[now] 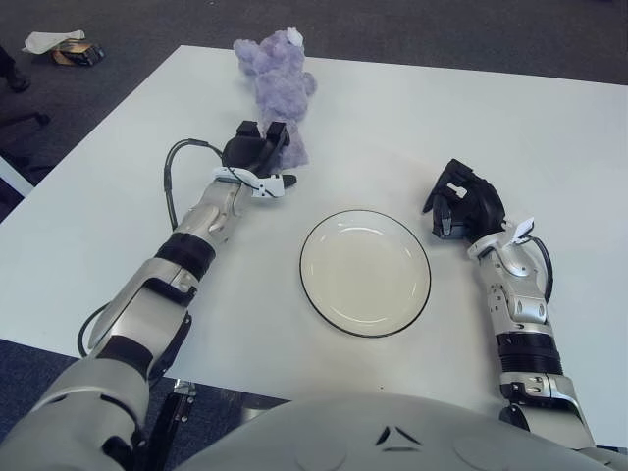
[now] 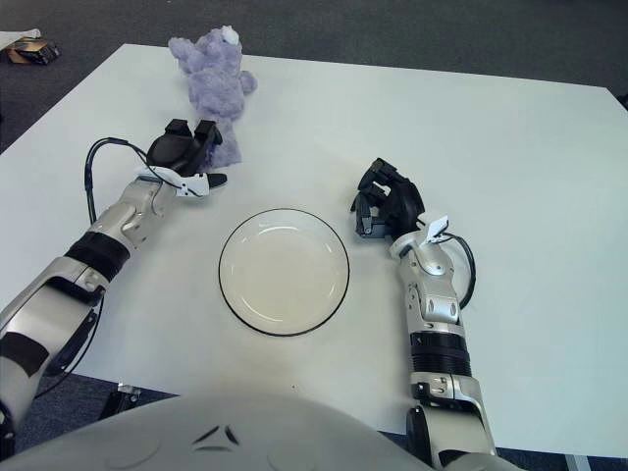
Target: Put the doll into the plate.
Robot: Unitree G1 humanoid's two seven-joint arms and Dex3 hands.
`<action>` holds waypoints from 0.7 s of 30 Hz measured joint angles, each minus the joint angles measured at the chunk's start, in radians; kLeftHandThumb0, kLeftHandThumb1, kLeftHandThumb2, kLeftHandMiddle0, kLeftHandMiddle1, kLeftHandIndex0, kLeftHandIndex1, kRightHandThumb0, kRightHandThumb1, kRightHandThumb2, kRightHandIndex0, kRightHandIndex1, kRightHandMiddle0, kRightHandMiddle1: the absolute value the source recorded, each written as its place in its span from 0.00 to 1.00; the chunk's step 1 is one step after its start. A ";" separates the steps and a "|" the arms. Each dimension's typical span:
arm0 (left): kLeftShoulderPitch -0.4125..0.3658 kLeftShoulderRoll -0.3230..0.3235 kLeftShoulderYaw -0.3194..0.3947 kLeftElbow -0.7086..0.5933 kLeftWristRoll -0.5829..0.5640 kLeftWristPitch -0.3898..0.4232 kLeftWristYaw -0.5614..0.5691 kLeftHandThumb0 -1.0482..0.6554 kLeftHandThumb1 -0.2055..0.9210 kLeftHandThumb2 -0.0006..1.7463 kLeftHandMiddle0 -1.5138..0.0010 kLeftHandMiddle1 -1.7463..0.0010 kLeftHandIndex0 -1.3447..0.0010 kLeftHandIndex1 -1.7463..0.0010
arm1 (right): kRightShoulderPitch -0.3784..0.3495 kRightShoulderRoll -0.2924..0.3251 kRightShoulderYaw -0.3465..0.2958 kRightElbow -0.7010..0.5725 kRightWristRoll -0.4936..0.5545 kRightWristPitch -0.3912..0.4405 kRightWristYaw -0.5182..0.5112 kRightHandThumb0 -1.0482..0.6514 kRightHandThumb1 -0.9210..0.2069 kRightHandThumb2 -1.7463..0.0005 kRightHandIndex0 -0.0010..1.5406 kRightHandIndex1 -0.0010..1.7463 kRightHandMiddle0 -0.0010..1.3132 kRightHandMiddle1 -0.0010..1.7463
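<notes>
Your purple plush doll (image 1: 276,80) sits upright at the far left of the white tabletop (image 1: 392,118), well apart from the empty cream plate (image 1: 365,272) with its dark rim, which lies near the middle in front of you. Your left hand (image 1: 257,152) is right at the doll's lower body, its dark fingers pointing up against the plush on the near side; from here you cannot tell whether they have closed around it or only press against it, so treat the grasp as unproven. To do this step well, drive the fingers deeper around the soft body rather than pinching loose fur at the base, because a plush compresses and will likely slip or tip backward if you only catch the edge. Close firmly, then lift straight up just enough to clear the tabletop before you carry it right and toward you to the plate. Aim for the plate's centre so the doll does not topple over the rim. Your right hand (image 1: 463,201) shows just right of the plate with fingers curled and holding nothing; leave it there, clear of the carrying path.
</notes>
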 measured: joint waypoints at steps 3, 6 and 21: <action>-0.018 0.003 -0.023 0.006 0.026 0.027 -0.029 0.14 0.73 0.46 1.00 0.48 1.00 0.28 | 0.001 -0.001 0.001 -0.002 0.001 0.001 0.002 0.61 0.67 0.14 0.40 1.00 0.45 1.00; -0.036 0.004 -0.042 0.023 0.041 0.038 -0.046 0.14 0.76 0.44 1.00 0.48 1.00 0.28 | 0.003 -0.001 0.001 -0.005 0.002 0.002 0.005 0.61 0.67 0.14 0.40 1.00 0.45 1.00; -0.166 0.003 -0.139 0.290 0.082 -0.049 0.090 0.59 0.29 0.80 0.47 0.24 0.50 0.00 | 0.006 -0.002 0.003 -0.014 0.005 0.010 0.007 0.61 0.67 0.14 0.40 1.00 0.46 1.00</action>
